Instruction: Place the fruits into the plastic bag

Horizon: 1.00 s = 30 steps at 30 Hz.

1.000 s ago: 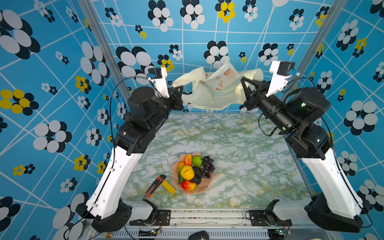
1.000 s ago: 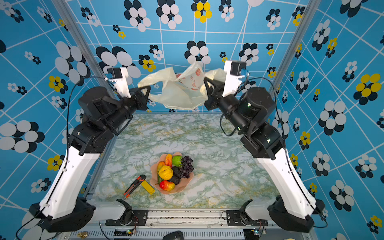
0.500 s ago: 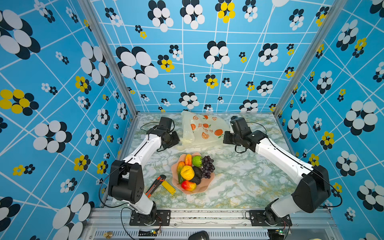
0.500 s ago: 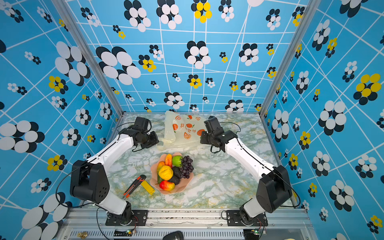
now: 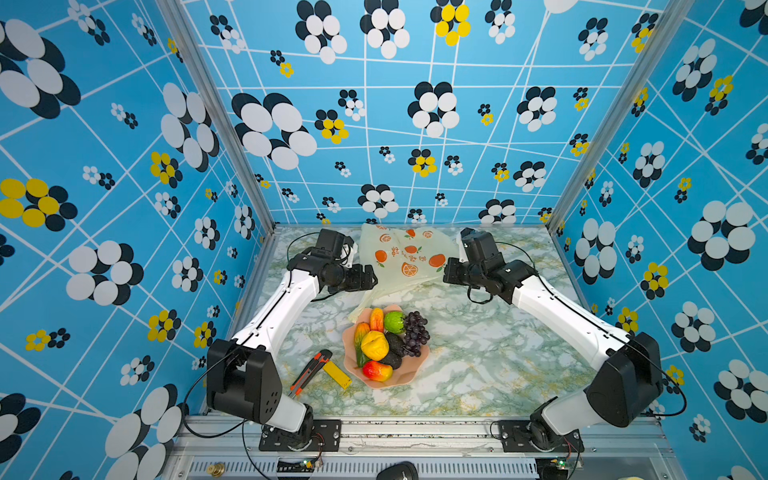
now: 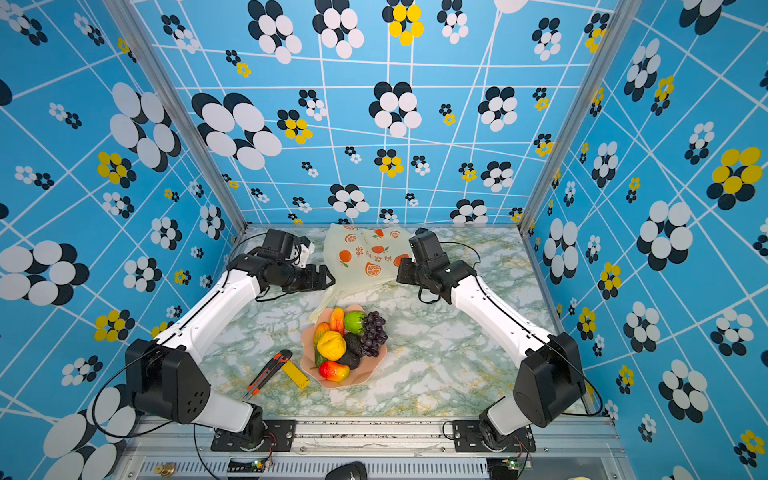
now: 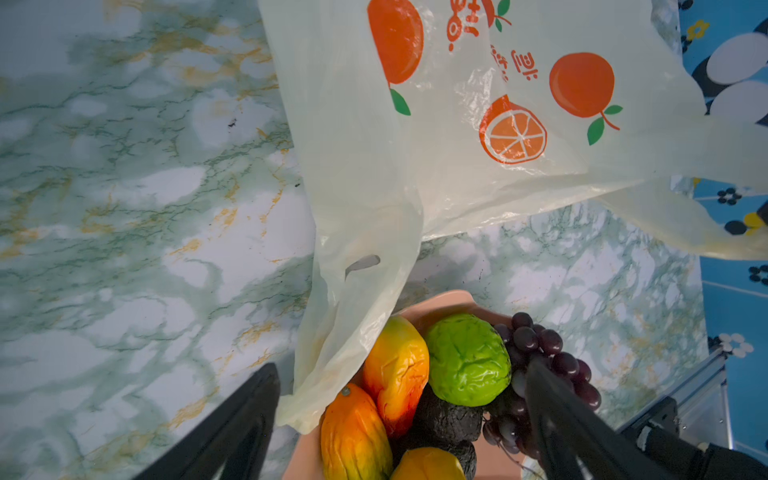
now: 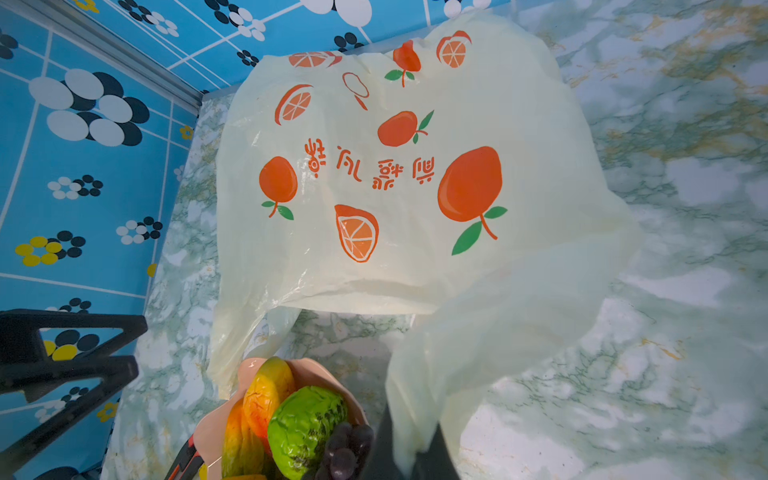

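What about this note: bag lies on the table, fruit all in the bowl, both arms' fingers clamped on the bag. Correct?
Only the right fingers clamp the bag; the left wrist view shows the left fingers spread open, holding nothing.

Worktop (image 5: 490, 357): green-veined marble pattern.
Bowl (image 5: 411, 374): pink, scalloped rim, near the middle.
Utility knife (image 5: 309, 371): orange and black, lying flat.
Block (image 5: 337, 374): flat, yellow, rectangular, between knife and bowl.
Walls (image 5: 124, 145): blue, flower-printed.
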Tool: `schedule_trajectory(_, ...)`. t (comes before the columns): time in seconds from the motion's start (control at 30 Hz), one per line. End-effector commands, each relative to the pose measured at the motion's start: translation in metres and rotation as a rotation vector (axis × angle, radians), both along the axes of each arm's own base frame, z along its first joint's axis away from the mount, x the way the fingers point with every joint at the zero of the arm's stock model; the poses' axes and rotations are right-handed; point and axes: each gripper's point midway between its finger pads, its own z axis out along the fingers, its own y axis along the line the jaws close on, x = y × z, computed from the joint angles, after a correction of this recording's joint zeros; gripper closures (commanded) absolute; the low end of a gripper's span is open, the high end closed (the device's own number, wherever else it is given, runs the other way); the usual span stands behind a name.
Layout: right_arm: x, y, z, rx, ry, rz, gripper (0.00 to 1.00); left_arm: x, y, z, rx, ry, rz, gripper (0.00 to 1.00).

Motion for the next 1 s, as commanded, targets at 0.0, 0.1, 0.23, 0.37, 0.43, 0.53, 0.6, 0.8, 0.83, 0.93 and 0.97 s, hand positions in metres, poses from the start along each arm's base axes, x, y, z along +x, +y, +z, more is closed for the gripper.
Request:
schedule_trajectory(0.0, 0.007, 0.009, 0.012, 0.056, -0.015, 0.004, 1.0, -0.015, 0.014, -0.042, 0.154, 0.095, -0.062, 0.07)
schedule_trajectory(0.1, 0.008, 0.011, 0.013, 0.065, -0.007, 0.006, 1.0, -0.02, 0.021, -0.065, 0.21, 0.141, -0.061, 0.09)
schedule_trajectory(0.23, 0.006, 0.011, 0.012, 0.065, -0.001, 0.006, 1.0, -0.026, 0.027, -0.076, 0.283, 0.137, -0.068, 0.11)
schedule_trajectory(0.37, 0.005, 0.011, 0.01, 0.069, 0.006, 0.003, 1.0, -0.026, 0.025, -0.088, 0.283, 0.147, -0.068, 0.16)
schedule_trajectory(0.43, 0.005, 0.011, 0.01, 0.073, 0.008, 0.004, 1.0, -0.023, 0.022, -0.094, 0.282, 0.151, -0.066, 0.21)
schedule_trajectory(0.53, 0.005, 0.013, 0.009, 0.084, 0.014, 0.005, 1.0, -0.016, 0.019, -0.101, 0.28, 0.157, -0.053, 0.28)
schedule_trajectory(0.6, 0.004, 0.014, 0.01, 0.088, 0.014, 0.008, 1.0, -0.01, 0.019, -0.101, 0.282, 0.149, -0.04, 0.32)
schedule_trajectory(0.8, 0.001, 0.014, 0.006, 0.094, 0.031, 0.006, 1.0, 0.006, 0.017, -0.107, 0.296, 0.154, -0.024, 0.49)
schedule_trajectory(0.83, 0.001, 0.014, 0.005, 0.096, 0.035, 0.004, 1.0, 0.007, 0.016, -0.107, 0.294, 0.154, -0.022, 0.5)
schedule_trajectory(0.93, 0.0, 0.014, 0.004, 0.097, 0.038, 0.004, 1.0, 0.009, 0.012, -0.103, 0.273, 0.151, -0.018, 0.54)
schedule_trajectory(0.97, 0.0, 0.014, 0.004, 0.096, 0.038, 0.003, 1.0, 0.008, 0.011, -0.1, 0.264, 0.152, -0.02, 0.55)
